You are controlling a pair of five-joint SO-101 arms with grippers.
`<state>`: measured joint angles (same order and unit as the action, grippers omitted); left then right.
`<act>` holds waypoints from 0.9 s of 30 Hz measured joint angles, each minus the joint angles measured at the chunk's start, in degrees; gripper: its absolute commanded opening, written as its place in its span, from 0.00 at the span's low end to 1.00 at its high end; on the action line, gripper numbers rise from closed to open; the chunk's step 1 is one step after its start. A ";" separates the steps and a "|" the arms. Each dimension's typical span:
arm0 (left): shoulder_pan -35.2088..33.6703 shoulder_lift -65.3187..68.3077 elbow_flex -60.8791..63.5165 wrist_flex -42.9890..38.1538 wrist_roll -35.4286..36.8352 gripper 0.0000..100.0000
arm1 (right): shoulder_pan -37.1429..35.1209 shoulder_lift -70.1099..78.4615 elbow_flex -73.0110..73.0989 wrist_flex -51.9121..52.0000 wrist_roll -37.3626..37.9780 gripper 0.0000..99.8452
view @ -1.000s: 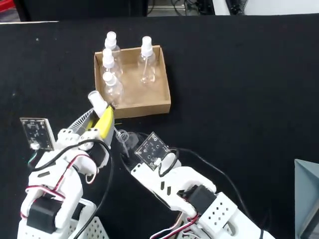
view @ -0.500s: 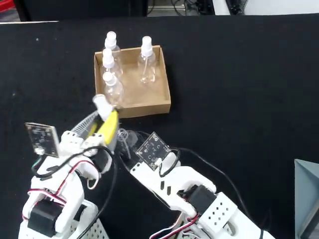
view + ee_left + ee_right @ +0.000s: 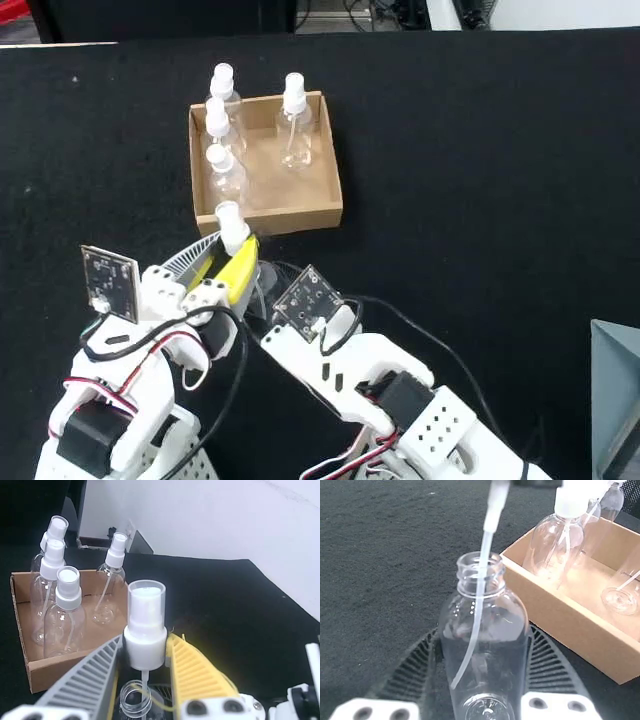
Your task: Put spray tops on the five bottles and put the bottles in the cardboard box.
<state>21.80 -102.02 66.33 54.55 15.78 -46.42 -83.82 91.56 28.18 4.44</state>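
Pinching spray top (image 3: 145, 630) with left end effector (image 3: 145, 652), right end effector (image 3: 482, 637) clamping bottle (image 3: 490, 605), black tabletop (image 3: 480, 150), white wall (image 3: 225, 520)

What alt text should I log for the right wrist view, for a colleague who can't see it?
The right tool grips an open clear bottle upright, with a spray top's dip tube threaded down through its neck from above. Beside it sits the cardboard box holding capped bottles.

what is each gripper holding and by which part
The left gripper holds the spray top by its white collar, its tube dipping into the open bottle. The right gripper holds that bottle by the sides of its body.
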 measured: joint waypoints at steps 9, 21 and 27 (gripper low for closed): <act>0.53 0.00 0.00 0.00 -4.84 0.04 | 2.29 0.00 0.00 0.00 0.09 0.15; 0.53 0.00 0.00 1.41 -5.27 0.21 | 2.46 0.00 0.00 0.00 -0.18 0.15; 0.35 0.00 0.00 1.41 -5.27 0.21 | 2.46 0.00 0.00 0.00 -0.18 0.15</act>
<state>22.15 -102.02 66.33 55.96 10.51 -43.96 -83.82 91.56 28.18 4.26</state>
